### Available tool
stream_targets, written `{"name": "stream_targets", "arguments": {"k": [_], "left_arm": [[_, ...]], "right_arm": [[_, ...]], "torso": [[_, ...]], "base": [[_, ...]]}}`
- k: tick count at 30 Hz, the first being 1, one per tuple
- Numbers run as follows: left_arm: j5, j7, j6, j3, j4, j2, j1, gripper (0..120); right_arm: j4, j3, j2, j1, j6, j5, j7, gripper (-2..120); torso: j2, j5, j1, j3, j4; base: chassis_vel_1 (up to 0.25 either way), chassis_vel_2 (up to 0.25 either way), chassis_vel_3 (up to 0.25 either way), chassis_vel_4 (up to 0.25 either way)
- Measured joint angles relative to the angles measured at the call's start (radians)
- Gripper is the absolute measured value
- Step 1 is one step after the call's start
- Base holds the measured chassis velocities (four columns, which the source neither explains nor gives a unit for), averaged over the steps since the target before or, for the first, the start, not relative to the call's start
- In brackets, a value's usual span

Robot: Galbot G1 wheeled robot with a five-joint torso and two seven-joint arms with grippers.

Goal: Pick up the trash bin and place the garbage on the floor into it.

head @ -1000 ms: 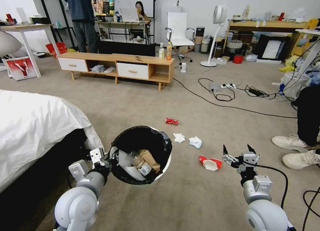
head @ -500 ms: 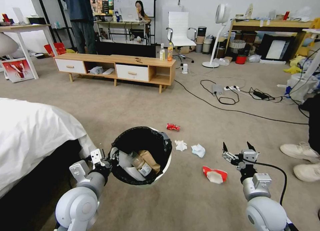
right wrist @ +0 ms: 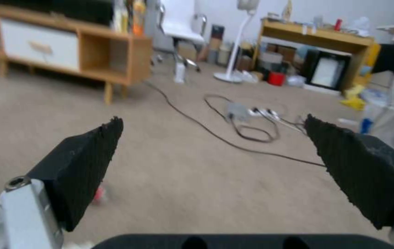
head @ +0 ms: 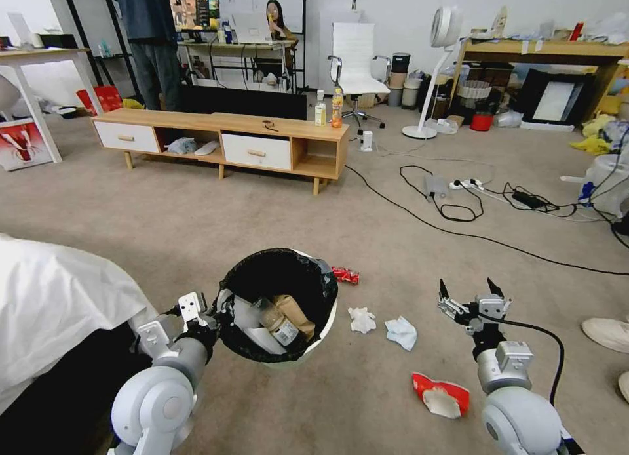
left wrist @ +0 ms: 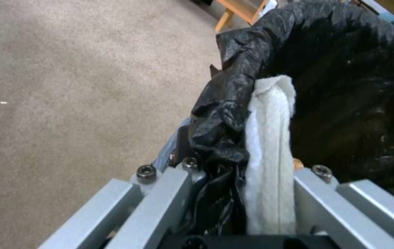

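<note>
The trash bin (head: 278, 350), white with a black bag over its rim, hangs above the floor (head: 367, 232). My left gripper (head: 213, 314) is shut on its left rim. The left wrist view shows the fingers (left wrist: 160, 193) clamping bag and white wall of the bin (left wrist: 271, 138). Inside lie a brown paper bag (head: 296, 314) and a small bottle (head: 275, 322). Garbage on the carpet: a crushed red can (head: 345, 275), two tissue wads (head: 362, 320) (head: 401, 332) and a red-white paper cup (head: 441, 396). My right gripper (head: 466, 291) (right wrist: 213, 166) is open and empty, above the carpet right of the tissues.
A bed with a white sheet (head: 59, 311) stands close on the left. A low wooden cabinet (head: 223, 137) lies ahead, and black cables (head: 458, 209) cross the carpet at the right. A person's shoe (head: 606, 334) rests at the right edge.
The whole picture has shifted, so the camera moved forward: the litter, bed and shoes slid lower in the picture. Both arms hold the same pose and the bin stays gripped.
</note>
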Motion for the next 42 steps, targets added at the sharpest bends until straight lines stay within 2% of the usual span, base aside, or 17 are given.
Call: {"name": "stream_targets", "arguments": {"k": [3,4,6,8,11,13,14,15,17,18,20,21,22,23,25,33,42], "left_arm": [[0.0,0.0,0.0,-0.001,0.0,0.0,0.001,7],[0.0,0.0,0.0,-0.003,-0.002,0.001,0.002,7],[0.0,0.0,0.0,-0.004,-0.002,0.001,0.003,7],[0.0,0.0,0.0,-0.007,-0.003,0.002,0.007,7],[0.0,0.0,-0.001,-0.008,-0.004,0.002,0.009,7],[-0.001,0.0,-0.001,-0.01,-0.006,0.002,0.012,7],[-0.001,0.001,-0.001,-0.012,-0.006,0.003,0.014,7],[-0.001,0.001,-0.001,-0.012,-0.006,0.003,0.014,7],[-0.001,0.003,-0.002,-0.015,-0.006,0.005,0.015,7],[-0.001,0.003,-0.002,-0.015,-0.006,0.005,0.015,7],[-0.001,0.006,-0.003,-0.015,-0.006,0.005,0.018,7],[-0.001,0.006,-0.003,-0.015,-0.006,0.005,0.018,7],[-0.001,0.007,-0.003,-0.015,-0.006,0.004,0.019,7],[-0.001,0.007,-0.003,-0.015,-0.006,0.004,0.019,7],[0.002,0.01,-0.005,-0.013,-0.006,0.003,0.023,7],[0.01,0.013,-0.008,-0.009,-0.009,-0.001,0.034,7],[0.023,0.019,-0.012,-0.004,-0.011,-0.005,0.048,7]], "right_arm": [[0.001,0.008,-0.009,-0.008,-0.041,-0.015,0.002,100],[0.01,0.023,-0.025,-0.024,-0.11,-0.021,-0.007,100],[0.014,0.032,-0.035,-0.034,-0.141,-0.021,-0.021,100],[0.008,0.078,-0.064,-0.063,-0.22,-0.075,-0.129,100],[-0.009,0.098,-0.073,-0.07,-0.22,-0.114,-0.177,100],[-0.044,0.137,-0.097,-0.092,-0.19,-0.164,-0.307,100],[-0.075,0.167,-0.12,-0.114,-0.141,-0.187,-0.438,100],[-0.075,0.167,-0.12,-0.114,-0.141,-0.187,-0.438,100],[-0.114,0.206,-0.138,-0.134,-0.081,-0.239,-0.588,100],[-0.114,0.206,-0.138,-0.134,-0.081,-0.239,-0.588,100],[-0.216,0.256,-0.152,-0.132,0.083,-0.333,-0.829,100],[-0.216,0.256,-0.152,-0.132,0.083,-0.333,-0.829,100],[-0.26,0.272,-0.153,-0.125,0.147,-0.371,-0.935,100],[-0.26,0.272,-0.153,-0.125,0.147,-0.371,-0.935,100],[-0.334,0.29,-0.148,-0.1,0.242,-0.419,-1.109,100],[-0.434,0.235,-0.119,-0.024,0.364,-0.472,-1.281,100],[-0.53,0.207,-0.105,0.013,0.446,-0.547,-1.298,100]], "torso": [[0.0,0.0,0.0,0.0,0.0],[0.0,0.0,0.0,0.0,0.0001],[0.0,0.0001,0.0,0.0,0.0],[0.0,0.0001,0.0,0.0,0.0001],[0.0,-0.0001,0.0,0.0,0.0006],[0.0,0.0004,0.0,0.0,0.0005],[0.0,0.0,0.0,0.0,0.0005],[0.0,0.0,0.0,0.0,0.0005],[0.0,0.0002,0.0,0.0,0.0001],[0.0,0.0002,0.0,0.0,0.0001],[0.0,-0.0002,0.0,0.0,0.0001],[0.0,-0.0002,0.0,0.0,0.0001],[0.0,0.0007,0.0,0.0,0.0002],[0.0,0.0007,0.0,0.0,0.0002],[0.0,-0.0001,0.0,0.0,0.0001],[0.0,0.0,0.0,0.0,0.0005],[0.0,0.0,0.0,0.0,0.0002]], "base": [[0.0,0.0,0.0,0.0],[0.04,-0.063,-0.046,0.057],[0.046,-0.063,-0.046,0.055],[0.007,-0.014,-0.022,0.026],[0.0,0.0,0.0,0.0],[0.0,0.0,0.0,0.0],[0.0,0.0,0.0,0.0],[0.0,0.0,0.0,0.0],[0.0,0.0,0.0,0.0],[0.0,0.0,0.0,0.0],[0.0,0.0,0.0,0.0],[0.0,0.0,0.0,0.0],[0.0,0.0,0.0,0.0],[0.0,0.0,0.0,0.0],[0.0,0.0,0.0,0.0],[0.0,0.0,0.0,0.0],[0.0,0.0,0.0,0.0]]}}
